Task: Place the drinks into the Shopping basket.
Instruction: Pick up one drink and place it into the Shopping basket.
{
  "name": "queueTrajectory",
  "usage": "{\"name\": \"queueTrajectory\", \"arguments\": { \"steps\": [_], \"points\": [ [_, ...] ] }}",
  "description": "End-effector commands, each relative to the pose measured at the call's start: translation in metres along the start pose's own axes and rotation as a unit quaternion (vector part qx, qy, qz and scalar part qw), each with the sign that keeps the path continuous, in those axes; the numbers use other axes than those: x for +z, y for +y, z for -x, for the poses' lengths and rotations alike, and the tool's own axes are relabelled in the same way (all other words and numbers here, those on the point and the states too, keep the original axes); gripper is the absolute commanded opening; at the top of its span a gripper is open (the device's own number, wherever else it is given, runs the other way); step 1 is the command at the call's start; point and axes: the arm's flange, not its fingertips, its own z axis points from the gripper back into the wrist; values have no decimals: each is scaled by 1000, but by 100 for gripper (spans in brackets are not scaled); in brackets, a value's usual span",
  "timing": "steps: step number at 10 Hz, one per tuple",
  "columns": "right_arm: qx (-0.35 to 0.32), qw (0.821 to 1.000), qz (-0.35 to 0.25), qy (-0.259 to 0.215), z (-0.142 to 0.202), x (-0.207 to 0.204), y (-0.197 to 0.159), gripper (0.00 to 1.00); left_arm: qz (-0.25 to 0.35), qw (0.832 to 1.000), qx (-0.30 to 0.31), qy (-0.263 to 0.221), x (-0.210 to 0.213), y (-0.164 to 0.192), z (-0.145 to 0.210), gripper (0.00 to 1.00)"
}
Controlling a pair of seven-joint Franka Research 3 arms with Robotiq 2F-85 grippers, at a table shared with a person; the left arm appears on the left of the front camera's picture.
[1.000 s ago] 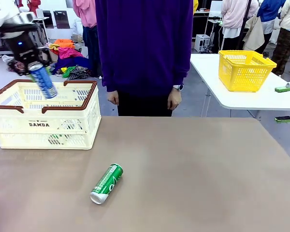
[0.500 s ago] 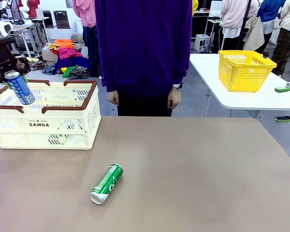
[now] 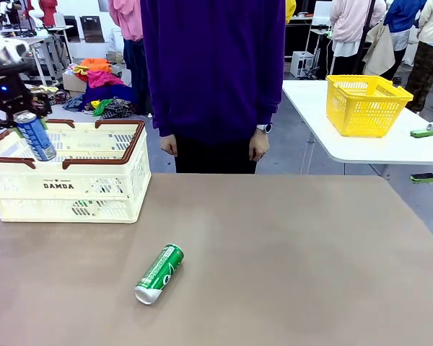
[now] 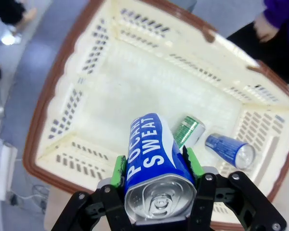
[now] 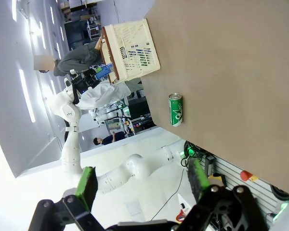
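Observation:
My left gripper [image 3: 18, 108] is shut on a blue POCARI SWEAT can [image 3: 35, 135], holding it tilted over the left end of the cream Shopping basket [image 3: 65, 189]. In the left wrist view the can [image 4: 151, 149] sits between the green pads [image 4: 117, 169], above the open basket [image 4: 53, 96]. On the basket floor lie a green can [image 4: 188, 131] and another blue can [image 4: 229, 149]. A further green can [image 3: 159, 273] lies on its side on the brown table. My right gripper [image 5: 142, 178] is open and holds nothing; its fingers [image 3: 421, 177] show at the table's right edge.
A person in a purple top stands at the table's far side, hands [image 3: 259, 148] hanging down. A yellow basket [image 3: 366, 104] sits on a separate white table at back right. The brown table [image 3: 289, 259] is bare around the green can.
My left gripper has carried the blue can leftward from over the basket's middle to its left end, and slightly lower. The green can and the right gripper have not moved.

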Motion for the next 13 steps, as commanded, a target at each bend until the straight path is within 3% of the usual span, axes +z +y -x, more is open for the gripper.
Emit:
{"name": "queueTrajectory", "arguments": {
  "steps": [1,5,9,13],
  "points": [
    [7,1000,-7,-1,0,0,2,100,-15,999,-48,-15,-24,-12,9,0],
    [7,1000,-7,-1,0,0,2,100,-33,998,-55,-10,-68,-8,6,0],
    [7,1000,-7,-1,0,0,2,100,-9,992,-124,31,-107,10,-23,0],
    [7,1000,-7,-1,0,0,2,100,-27,990,-125,53,-125,18,-34,2]
  ]
}}
